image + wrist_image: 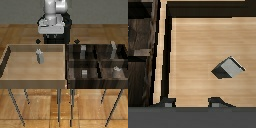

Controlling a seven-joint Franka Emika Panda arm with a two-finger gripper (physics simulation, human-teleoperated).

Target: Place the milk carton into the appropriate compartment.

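Near edge, exterior view: two bins on thin legs. Light wood bin (10,62) fills frame's left half; dark divided bin (71,62) fills right half w/ small grey blocks (85,73) in compartments. Milk carton (39,56) stands upright in light bin, upper-middle of its floor, alone. Far back, top centre: gripper (192,103) over the bin's far edge, fingertips (168,103) spread apart, gripping nothing, clear of carton.

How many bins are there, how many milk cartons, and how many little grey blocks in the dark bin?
Bins: 2, the light wooden bin and the dark divided bin
Milk carton: 1
Small grey blocks: 4 ()
Total: 7
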